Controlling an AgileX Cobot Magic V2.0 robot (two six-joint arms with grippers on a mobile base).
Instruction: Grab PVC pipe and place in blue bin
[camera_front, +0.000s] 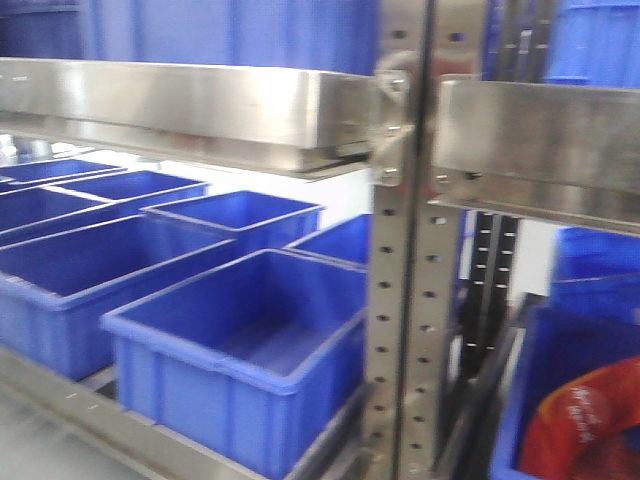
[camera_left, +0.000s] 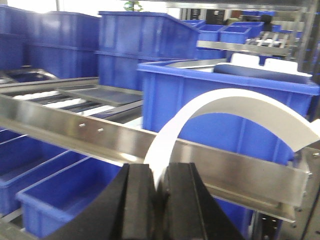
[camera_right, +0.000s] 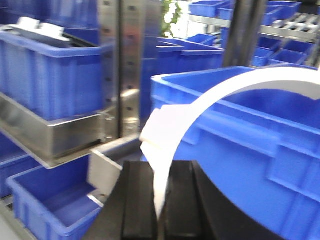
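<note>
The left gripper (camera_left: 160, 172) is pinching a white curved strip (camera_left: 235, 102) before a blue bin (camera_left: 200, 95); the right gripper (camera_right: 160, 170) is clamping a white arched band (camera_right: 198, 111).

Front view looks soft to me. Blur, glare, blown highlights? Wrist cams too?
Front view: soft all over, glare on the steel shelf, white patch behind the blue bins blown out. Left wrist view: white strip overexposed with no surface detail, left gripper dark and out of focus. Right wrist view: heavier blur, strip washed out, right gripper dark.
</note>
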